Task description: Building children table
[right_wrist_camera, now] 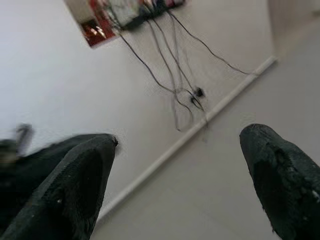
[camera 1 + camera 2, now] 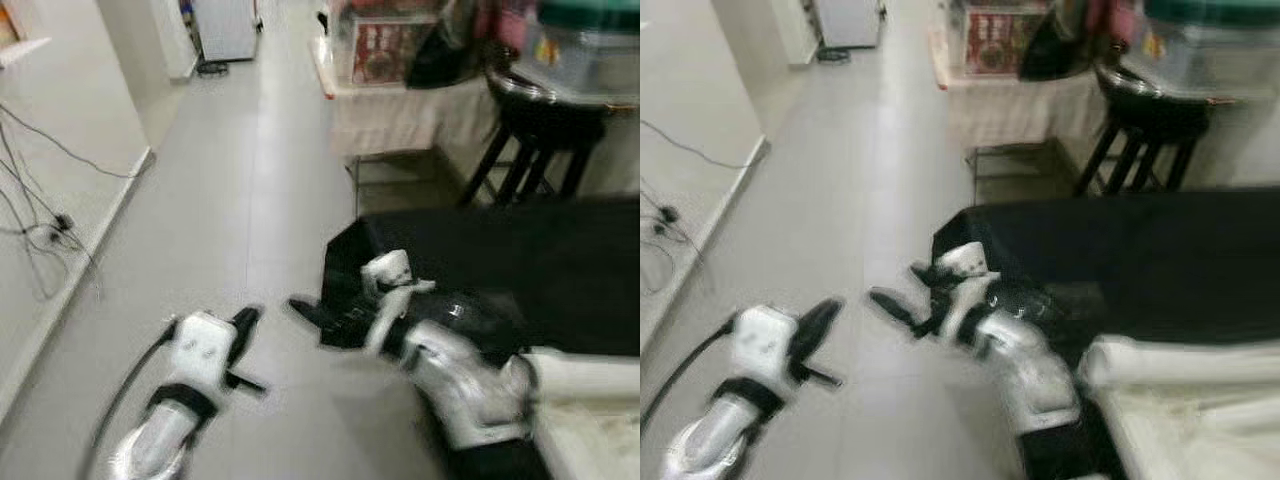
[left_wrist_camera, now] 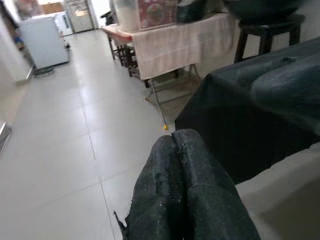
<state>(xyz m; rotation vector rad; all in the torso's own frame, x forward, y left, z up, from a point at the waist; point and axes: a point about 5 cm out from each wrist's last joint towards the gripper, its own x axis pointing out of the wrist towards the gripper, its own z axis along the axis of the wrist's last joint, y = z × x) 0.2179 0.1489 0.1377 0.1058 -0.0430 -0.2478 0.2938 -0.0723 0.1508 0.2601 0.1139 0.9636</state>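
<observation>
Table parts? We reckon the white tube (image 2: 1180, 362) just beside the black cloth (image 2: 1140, 260) is one: probably light, stiff, grab mid-length. Our left gripper (image 3: 182, 195) is pinched closed, right gripper (image 1: 180, 175) spread wide, both empty.

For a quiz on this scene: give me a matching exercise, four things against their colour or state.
Things:
1. left gripper
2. right gripper
3. stool
4. floor

States:
a. open
b. pale grey tiles
c. shut, holding nothing
d. dark legs, beside the cloth-draped table

Pairs: 1-c, 2-a, 3-d, 4-b
</observation>
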